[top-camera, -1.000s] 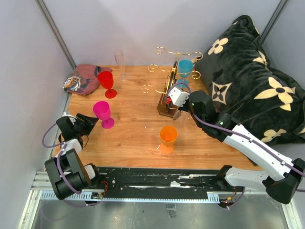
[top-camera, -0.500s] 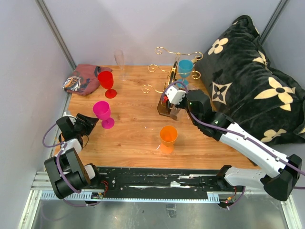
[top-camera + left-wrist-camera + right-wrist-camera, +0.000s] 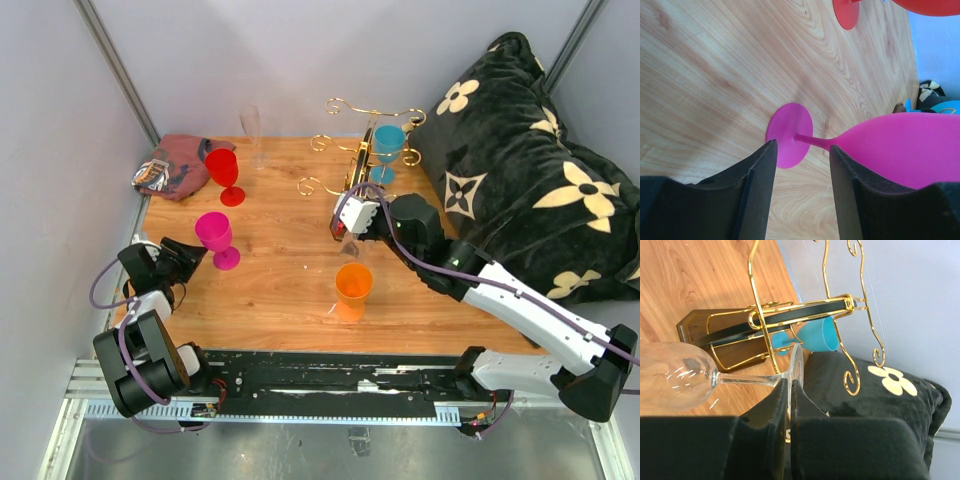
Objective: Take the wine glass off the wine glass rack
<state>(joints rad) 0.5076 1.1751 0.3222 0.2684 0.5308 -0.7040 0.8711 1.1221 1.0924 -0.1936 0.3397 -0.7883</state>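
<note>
The wine glass rack (image 3: 352,205) stands at the back middle of the table, a dark wooden base with gold wire arms; the right wrist view shows it too (image 3: 725,332). A blue glass (image 3: 388,141) stands at its right side (image 3: 815,335). My right gripper (image 3: 352,220) is shut on the foot of a clear wine glass (image 3: 675,380), which it holds upside down just in front and left of the rack, free of the wire arms. My left gripper (image 3: 190,252) is open and empty, its jaws just left of a pink glass (image 3: 900,145) without touching it.
A pink glass (image 3: 214,232) and a red glass (image 3: 222,168) stand at the left. An orange cup (image 3: 353,285) stands in the front middle. A clear flute (image 3: 250,130) and a crumpled cloth (image 3: 170,165) are at the back left. A black flowered pillow (image 3: 530,170) fills the right side.
My right gripper has moved left and slightly forward with the clear wine glass, away from the rack. The left arm has not moved.
</note>
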